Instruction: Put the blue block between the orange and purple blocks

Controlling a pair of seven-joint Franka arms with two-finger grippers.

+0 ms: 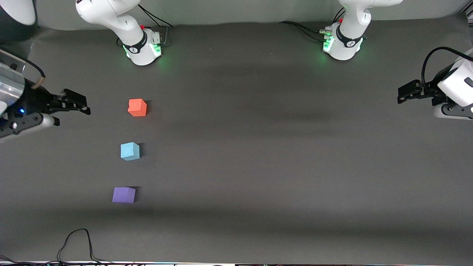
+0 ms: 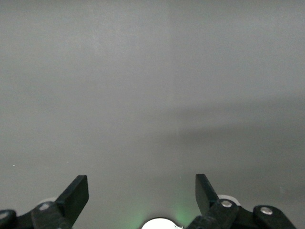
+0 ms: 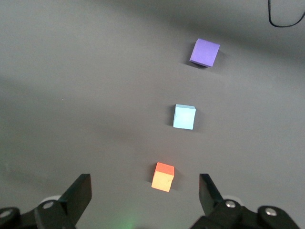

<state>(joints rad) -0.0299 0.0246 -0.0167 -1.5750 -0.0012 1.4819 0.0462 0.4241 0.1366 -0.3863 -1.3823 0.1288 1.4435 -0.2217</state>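
- Black and spread wide, my right gripper (image 1: 79, 103) hangs empty over the mat (image 1: 258, 147) at my right arm's end of the table, up in the air beside the orange block (image 1: 137, 107).
- In my right wrist view the fingers (image 3: 78, 195) stand well apart with nothing between them; the orange block (image 3: 163, 176) shows just ahead of them.
- My left gripper (image 1: 406, 92) waits at my left arm's end of the table, also open and empty; its fingers (image 2: 76, 195) frame only bare mat.
- The three blocks lie in a loose row, each apart from the next.
- The blue block (image 1: 129, 151) sits between the orange one and the purple block (image 1: 123, 195).
- Orange lies farthest from the front camera, purple nearest.
- A black cable (image 1: 75, 244) loops on the mat near the table edge closest to the front camera.
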